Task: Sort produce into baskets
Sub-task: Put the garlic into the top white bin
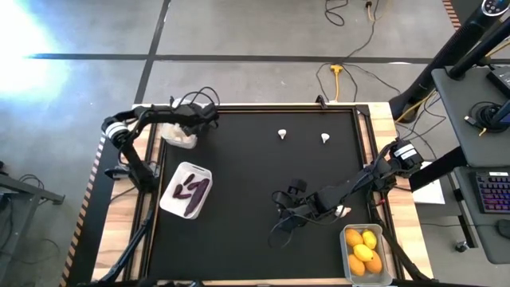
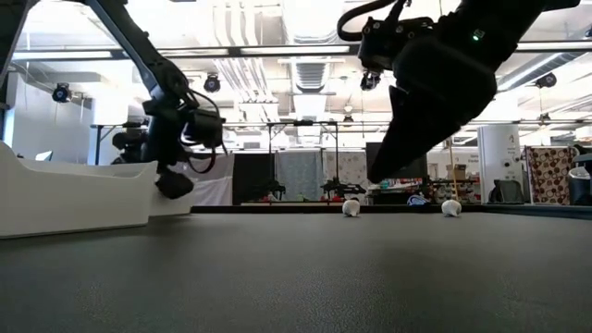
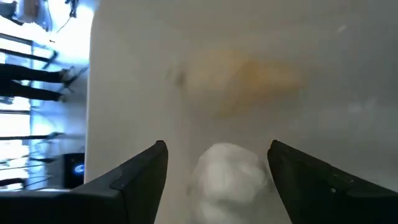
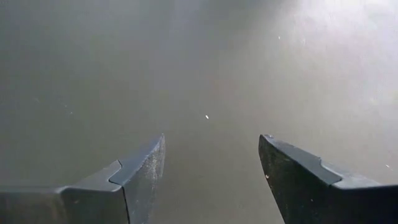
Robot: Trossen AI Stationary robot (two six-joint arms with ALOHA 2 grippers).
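Hovering: left tool [image 1: 185,130] open over garlic basket [image 1: 177,140].

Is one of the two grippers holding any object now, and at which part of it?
Nothing is held. The left gripper is open over a garlic bulb in the basket; the right gripper is open above the bare mat.

3 white garlic bulbs [image 1: 283,134] [image 1: 325,139] loose on mat; eggplants [image 1: 191,190], yellow fruits [image 1: 363,247] basketed.
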